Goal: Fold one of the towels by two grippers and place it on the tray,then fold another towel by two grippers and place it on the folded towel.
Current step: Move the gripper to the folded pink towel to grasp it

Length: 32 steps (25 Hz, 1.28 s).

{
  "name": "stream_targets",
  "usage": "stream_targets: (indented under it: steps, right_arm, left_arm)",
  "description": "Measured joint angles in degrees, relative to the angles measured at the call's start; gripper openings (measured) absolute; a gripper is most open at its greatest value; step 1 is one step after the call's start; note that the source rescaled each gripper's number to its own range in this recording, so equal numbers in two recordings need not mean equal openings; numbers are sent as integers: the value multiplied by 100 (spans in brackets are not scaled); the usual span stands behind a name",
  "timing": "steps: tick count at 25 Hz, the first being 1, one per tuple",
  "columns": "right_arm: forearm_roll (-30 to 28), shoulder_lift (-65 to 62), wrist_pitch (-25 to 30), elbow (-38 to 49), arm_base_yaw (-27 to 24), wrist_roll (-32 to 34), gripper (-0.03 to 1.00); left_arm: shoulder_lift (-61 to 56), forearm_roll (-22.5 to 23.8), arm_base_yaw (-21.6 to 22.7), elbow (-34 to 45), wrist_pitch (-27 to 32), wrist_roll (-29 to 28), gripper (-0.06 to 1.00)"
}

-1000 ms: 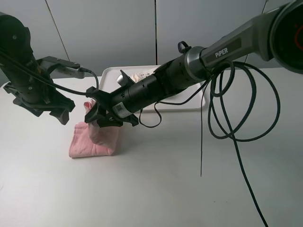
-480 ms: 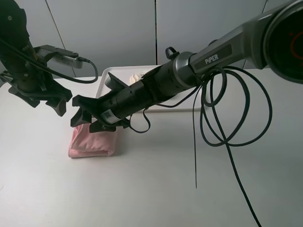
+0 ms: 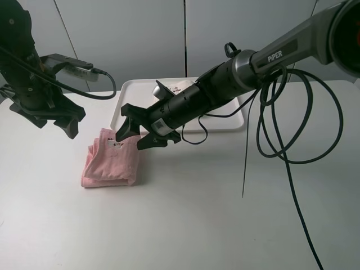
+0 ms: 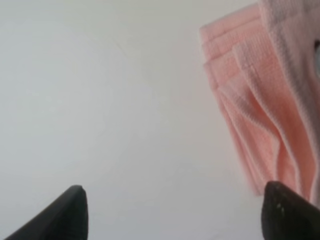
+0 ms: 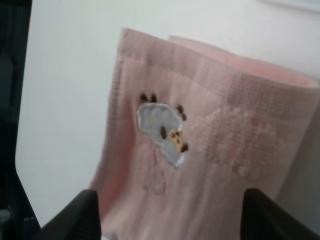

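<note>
The pale pink towel [image 3: 112,163] lies folded on the table at the left, its cartoon patch [image 5: 162,127] facing up. My right gripper [image 3: 138,132] hovers just over the towel's far right corner. It is open, and in the right wrist view [image 5: 175,220] the pink towel shows between its fingers. My left gripper [image 3: 73,124] hangs above the table left of the towel, open and empty, and the left wrist view [image 4: 177,215] shows the towel's layered edge [image 4: 260,100] off to one side. The white tray [image 3: 135,90] sits behind my right arm. Only a sliver of the cream-white towel [image 3: 181,87] shows on it.
Black cables [image 3: 281,140] loop from my right arm down onto the table at the right. A grey panelled wall [image 3: 140,34] stands behind the tray. Bare white table [image 3: 185,219] stretches in front of the pink towel.
My right gripper has opened, let go of the pink towel and drawn back toward the tray. The towel's top layer now lies flat with its patch showing. My left arm rose slightly, then held still.
</note>
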Motion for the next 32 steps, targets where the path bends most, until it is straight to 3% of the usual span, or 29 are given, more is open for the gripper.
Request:
stream_targets:
  steps: [3, 8, 22, 25, 32]
  right_arm:
    - [-257, 0, -108, 0, -13, 112, 64]
    - [-380, 0, -319, 0, -22, 336, 74]
    - [-108, 511, -280, -268, 229, 313, 73]
    - [-143, 535, -409, -276, 333, 240, 63]
    - [-246, 565, -605, -276, 396, 142, 11]
  left_arm:
    - [0, -33, 0, 0, 0, 60, 91]
    - [0, -121, 0, 0, -55, 94, 91]
    - [0, -140, 0, 0, -138, 103, 91]
    - [0, -140, 0, 0, -138, 103, 91]
    - [0, -144, 0, 0, -138, 134, 91]
